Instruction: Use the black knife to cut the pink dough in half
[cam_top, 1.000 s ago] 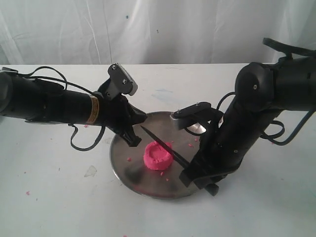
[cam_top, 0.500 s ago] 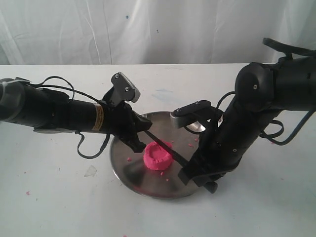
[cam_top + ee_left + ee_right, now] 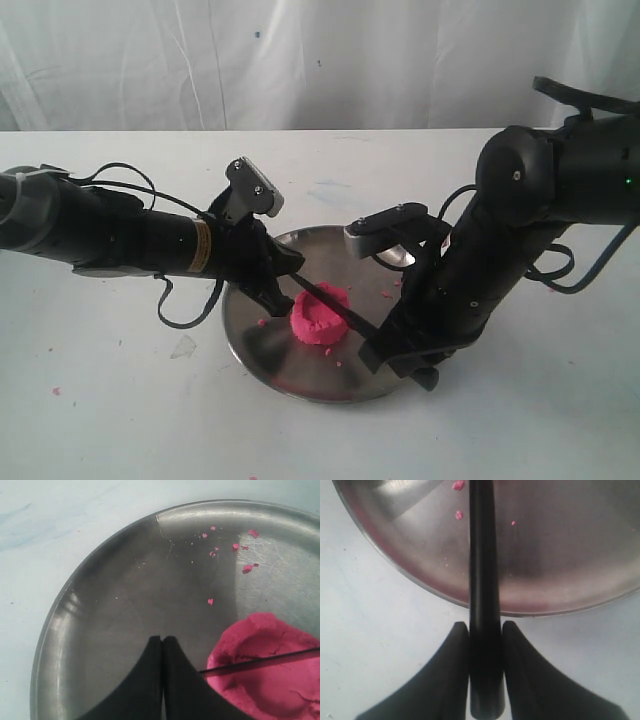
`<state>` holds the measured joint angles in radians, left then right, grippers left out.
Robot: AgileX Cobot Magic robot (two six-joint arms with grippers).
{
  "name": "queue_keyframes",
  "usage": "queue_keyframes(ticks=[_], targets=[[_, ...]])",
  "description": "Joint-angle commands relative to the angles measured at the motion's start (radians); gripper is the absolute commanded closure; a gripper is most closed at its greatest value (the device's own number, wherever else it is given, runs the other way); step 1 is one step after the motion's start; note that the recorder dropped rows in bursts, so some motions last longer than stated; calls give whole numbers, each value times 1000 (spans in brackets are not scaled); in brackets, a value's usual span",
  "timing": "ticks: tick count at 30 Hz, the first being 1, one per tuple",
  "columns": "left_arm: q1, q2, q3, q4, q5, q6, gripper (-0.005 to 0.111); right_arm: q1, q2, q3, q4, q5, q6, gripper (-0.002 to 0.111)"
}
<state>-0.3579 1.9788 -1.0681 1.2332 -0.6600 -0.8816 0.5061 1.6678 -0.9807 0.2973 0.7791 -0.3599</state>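
A white table [image 3: 120,400] is seen carrying a round steel plate [image 3: 262,345] near its middle. Tiny pink crumbs [image 3: 56,391] are scattered on the bare surface, and a small pale scrap [image 3: 183,347] lies just beside the plate.

Bulky black arms [image 3: 520,230], looping cables

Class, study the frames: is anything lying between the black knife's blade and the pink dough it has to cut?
Nothing visible does. The black knife, clamped in the right hand, already lies across the top of the pink dough. The left hand sits closed beside the dough, at the blade's tip.
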Motion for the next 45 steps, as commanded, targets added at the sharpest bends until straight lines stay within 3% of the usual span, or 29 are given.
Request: queue_keyframes(ticks=[1,45], targets=[[-4,4,-4,7,3,0,107,1,0,-6,7,-3,4,108],[-4,4,-2,50,7,0,107,1,46,-6,24,-47,-2,108]])
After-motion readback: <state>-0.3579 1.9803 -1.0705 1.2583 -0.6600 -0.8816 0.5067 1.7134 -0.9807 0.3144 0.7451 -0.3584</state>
